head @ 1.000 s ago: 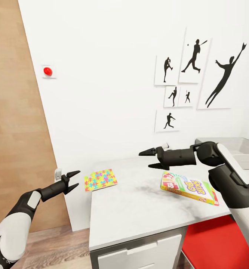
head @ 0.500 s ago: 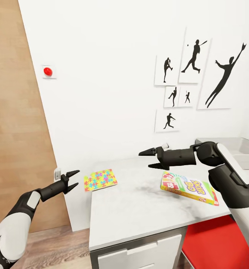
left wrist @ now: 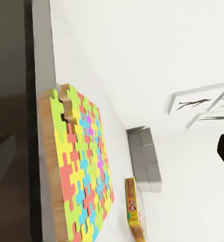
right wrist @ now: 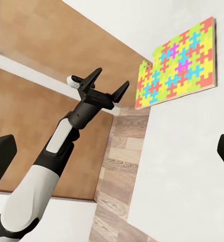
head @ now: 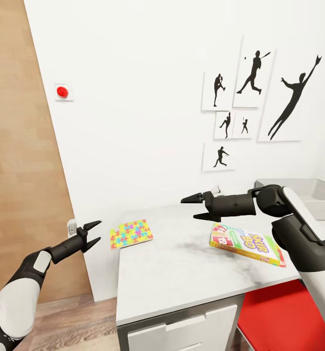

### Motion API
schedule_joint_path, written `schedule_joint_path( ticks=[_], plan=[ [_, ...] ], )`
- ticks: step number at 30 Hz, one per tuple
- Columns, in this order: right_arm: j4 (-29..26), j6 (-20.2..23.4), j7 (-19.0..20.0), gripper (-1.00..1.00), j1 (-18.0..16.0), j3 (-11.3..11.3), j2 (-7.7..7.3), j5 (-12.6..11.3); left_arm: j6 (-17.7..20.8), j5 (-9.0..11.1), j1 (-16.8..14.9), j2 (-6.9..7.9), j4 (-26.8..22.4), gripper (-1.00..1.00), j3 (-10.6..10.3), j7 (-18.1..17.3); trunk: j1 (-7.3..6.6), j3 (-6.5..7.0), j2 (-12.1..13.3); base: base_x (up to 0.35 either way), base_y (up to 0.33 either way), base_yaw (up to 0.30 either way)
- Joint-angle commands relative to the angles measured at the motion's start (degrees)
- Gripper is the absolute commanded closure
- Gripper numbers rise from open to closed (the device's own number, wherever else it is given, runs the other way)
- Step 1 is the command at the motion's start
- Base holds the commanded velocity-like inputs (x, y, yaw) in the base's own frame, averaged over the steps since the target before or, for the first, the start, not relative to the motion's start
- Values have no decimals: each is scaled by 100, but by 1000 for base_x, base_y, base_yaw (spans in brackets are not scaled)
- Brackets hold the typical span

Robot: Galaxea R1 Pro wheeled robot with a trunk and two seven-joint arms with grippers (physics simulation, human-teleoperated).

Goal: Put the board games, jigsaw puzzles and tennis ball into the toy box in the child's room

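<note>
leftmost, left pincer (head: 94, 233) spread wide, empty, off the desk (head: 182, 273) edge, just beside jigsaw puzzle (head: 131, 234) at the desk's back-left corner. then right pincer (head: 195, 207) wide, empty, above the top. board game (head: 247, 244) flat right; toy box (head: 323, 195) far right.

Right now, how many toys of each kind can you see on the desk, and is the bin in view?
Jigsaw puzzles: 1
Board games: 1
Toy box (the bin): in view
Total: 2
</note>
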Motion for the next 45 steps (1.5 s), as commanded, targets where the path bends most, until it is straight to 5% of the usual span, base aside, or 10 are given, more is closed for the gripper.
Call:
schedule_joint_path(
  ticks=[1,9,19,45],
  plan=[
    [-2,-1,-59,-100,-7,3,-2,-57,25,-11,-7,-2,3,-100,27,-17,22,-25,-45,0,0,0],
    [-2,-1,-59,-100,-7,3,-2,-57,26,-11,-7,-1,3,-100,32,-17,22,-25,-45,0,0,0],
    [-2,-1,-59,-100,-7,3,-2,-57,25,-11,-7,-8,3,-100,32,-17,242,-204,-446,0,0,0],
    [7,-1,-60,-100,-8,3,5,-49,25,-15,2,-18,3,-100,29,-17,242,-151,-446,0,0,-43]
  ],
)
